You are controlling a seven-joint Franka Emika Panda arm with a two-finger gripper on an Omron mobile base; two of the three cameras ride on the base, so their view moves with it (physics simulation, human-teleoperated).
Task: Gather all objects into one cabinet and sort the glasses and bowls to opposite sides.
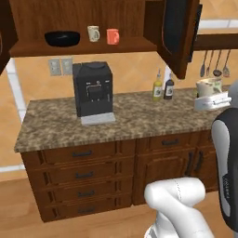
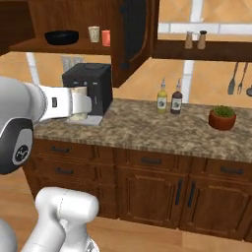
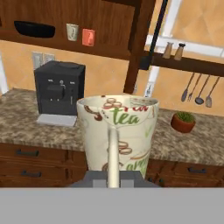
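The speckled granite surface (image 1: 139, 122) has a black coffee machine (image 1: 93, 89), two sauce bottles (image 1: 163, 87) and a potted plant (image 2: 222, 117) on it.

I see even, flat, bright rendered light across all three views, with no single obvious source. Shadows are soft: the cabinet (image 1: 83, 21) interior looks darker toward its back, and the black bowl (image 1: 62, 38) shows a faint gloss along its rim. The counter (image 1: 130, 118) is evenly lit, without glare, and the coffee machine (image 1: 93, 88) casts hardly any shadow on it. Everything is slightly soft from low resolution, and small things such as the far bottles (image 2: 169, 97) blur at their edges. In the hand view the printed mug (image 3: 117, 131) fills the near field yet looks no blurrier than the background. I notice no bending at the edges.
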